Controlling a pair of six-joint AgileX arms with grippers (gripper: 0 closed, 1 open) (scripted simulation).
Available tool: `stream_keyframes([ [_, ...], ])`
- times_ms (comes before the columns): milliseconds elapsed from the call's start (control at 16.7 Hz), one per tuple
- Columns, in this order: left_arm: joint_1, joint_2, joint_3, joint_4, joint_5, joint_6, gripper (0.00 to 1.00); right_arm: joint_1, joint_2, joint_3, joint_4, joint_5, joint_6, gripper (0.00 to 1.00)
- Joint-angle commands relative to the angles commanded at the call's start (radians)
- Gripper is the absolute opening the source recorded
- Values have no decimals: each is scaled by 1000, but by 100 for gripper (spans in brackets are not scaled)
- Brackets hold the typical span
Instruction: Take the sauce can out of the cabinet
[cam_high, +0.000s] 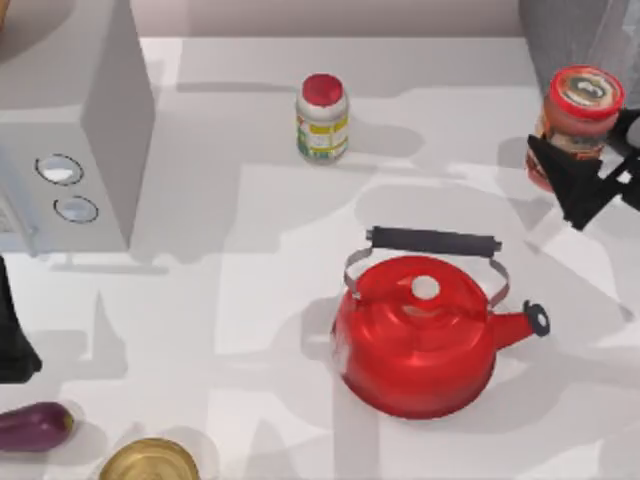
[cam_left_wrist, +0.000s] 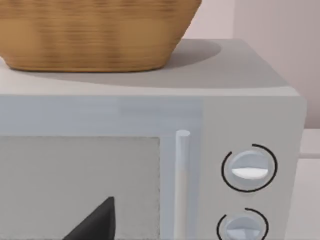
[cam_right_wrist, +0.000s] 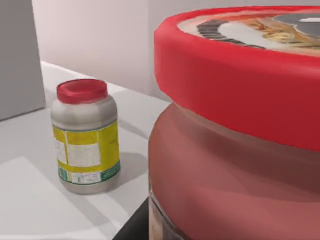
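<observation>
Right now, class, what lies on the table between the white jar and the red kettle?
Nothing: in the top view, bare white tabletop separates the white jar from the red kettle.

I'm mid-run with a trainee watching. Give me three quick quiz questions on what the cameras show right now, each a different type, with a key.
1. True or false: the sauce can is gripped by the right end effector at the top view's right edge, near the cabinet.
2. Which object stands closest to the white jar with the red cap? A) red kettle B) eggplant C) gold-lidded tin
3. Fill in: the wicker basket sits on top of the ____.

Key: 1 true; 2 A; 3 microwave.
</observation>
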Motion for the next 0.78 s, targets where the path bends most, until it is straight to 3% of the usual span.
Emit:
stream_keyframes([
  [420, 0, 0, 0, 0, 0, 0, 100, 20, 13, 12, 5, 4, 7, 0],
  [780, 0, 0, 0, 0, 0, 0, 100, 114, 96, 120, -16, 70, 41, 0],
])
